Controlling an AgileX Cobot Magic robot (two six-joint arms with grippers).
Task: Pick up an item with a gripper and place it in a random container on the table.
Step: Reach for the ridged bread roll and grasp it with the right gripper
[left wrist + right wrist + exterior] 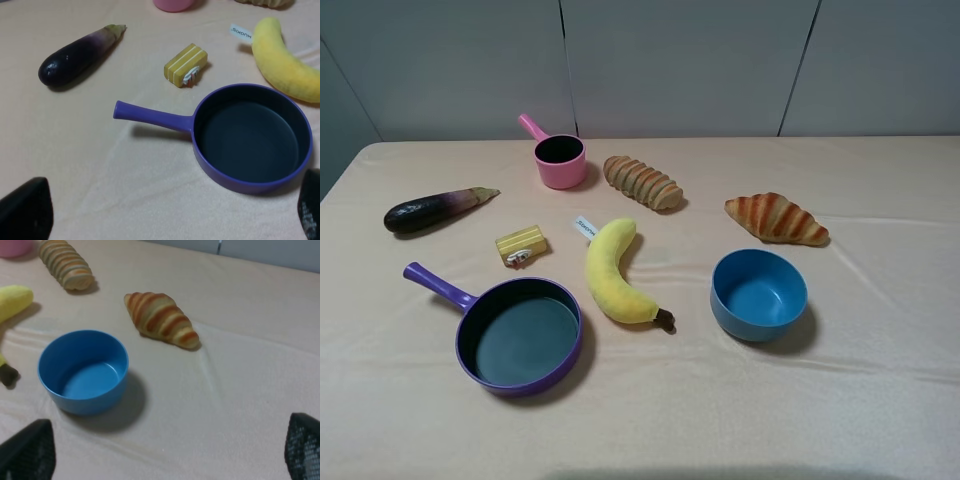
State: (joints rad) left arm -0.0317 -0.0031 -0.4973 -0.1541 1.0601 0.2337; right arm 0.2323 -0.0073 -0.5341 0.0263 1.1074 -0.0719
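- Loaf [642,182]: lying on desk [880,400] beside pink pot [560,160], well apart from pan [525,340], which is sitting bare.
- Left hand [167,215], right hand [165,450]: both gaping wide, holding nothing.
- Progress: nothing done; grasping, carrying and placing all remaining.

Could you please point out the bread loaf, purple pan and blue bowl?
bread loaf [642,182]: exterior high view, middle ridges
purple pan [520,387]: exterior high view, front wall
blue bowl [755,325]: exterior high view, front wall

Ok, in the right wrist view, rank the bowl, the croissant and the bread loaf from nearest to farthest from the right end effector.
1. Nearest: blue bowl, just ahead of the right end effector.
2. Next: croissant, beyond the bowl.
3. Farthest: bread loaf, far back, near the pink pot.
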